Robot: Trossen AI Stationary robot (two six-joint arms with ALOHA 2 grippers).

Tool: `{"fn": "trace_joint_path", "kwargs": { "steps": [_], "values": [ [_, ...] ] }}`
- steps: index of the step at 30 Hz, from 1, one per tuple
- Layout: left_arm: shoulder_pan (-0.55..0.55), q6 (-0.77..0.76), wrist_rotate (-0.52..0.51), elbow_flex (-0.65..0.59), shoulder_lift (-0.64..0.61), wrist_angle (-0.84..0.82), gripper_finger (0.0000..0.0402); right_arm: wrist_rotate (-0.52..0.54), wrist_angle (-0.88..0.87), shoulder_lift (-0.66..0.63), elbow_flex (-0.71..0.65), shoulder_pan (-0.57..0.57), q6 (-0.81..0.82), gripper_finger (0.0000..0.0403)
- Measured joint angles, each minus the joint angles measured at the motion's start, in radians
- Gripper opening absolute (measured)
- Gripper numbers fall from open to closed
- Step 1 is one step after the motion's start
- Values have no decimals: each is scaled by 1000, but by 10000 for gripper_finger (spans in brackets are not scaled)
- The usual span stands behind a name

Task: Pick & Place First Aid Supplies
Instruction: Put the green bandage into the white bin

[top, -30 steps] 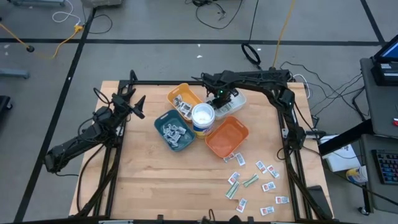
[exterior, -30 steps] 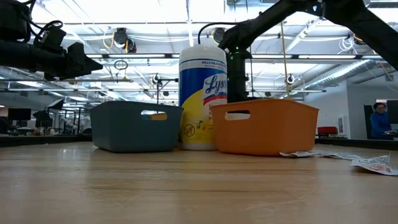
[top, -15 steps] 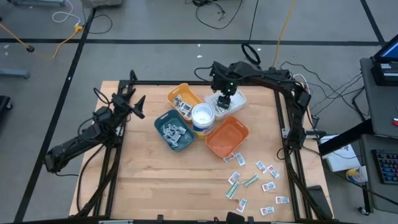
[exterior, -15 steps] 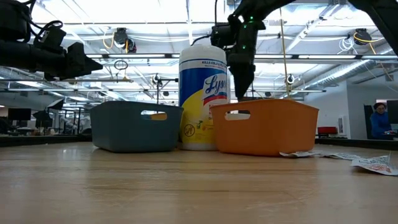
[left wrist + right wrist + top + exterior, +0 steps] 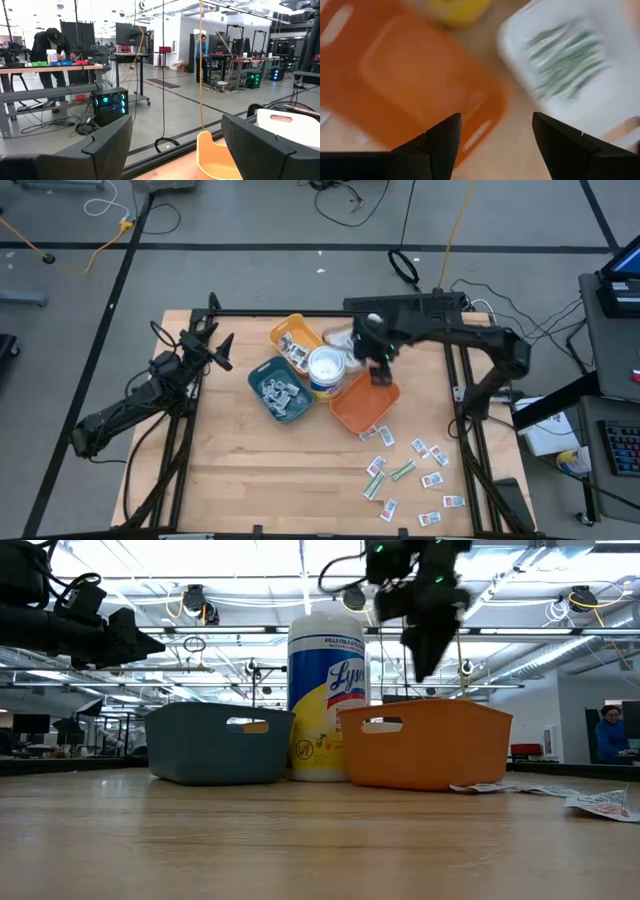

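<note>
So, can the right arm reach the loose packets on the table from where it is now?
Probably yes. The right claw is open and empty above the orange tray, and the packets lie in the open beyond it, with nothing over them.

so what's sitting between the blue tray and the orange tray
The white wipes tub stands between the blue tray and orange tray, clear in the high and low views.

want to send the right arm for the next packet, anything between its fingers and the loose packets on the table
Nothing visible does. The right gripper hangs open and empty above the orange tray; the loose packets lie on bare table just beyond that tray. The white tub stands on the far side.
</note>
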Motion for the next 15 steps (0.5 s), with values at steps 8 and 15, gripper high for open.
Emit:
{"fn": "trace_joint_path", "kwargs": {
  "steps": [8,15],
  "values": [
    [0,0,0,0,0,0,308,-2,5,-162,-198,290,74,238],
    [0,0,0,0,0,0,308,-1,0,-191,-253,518,219,238]
  ]
}}
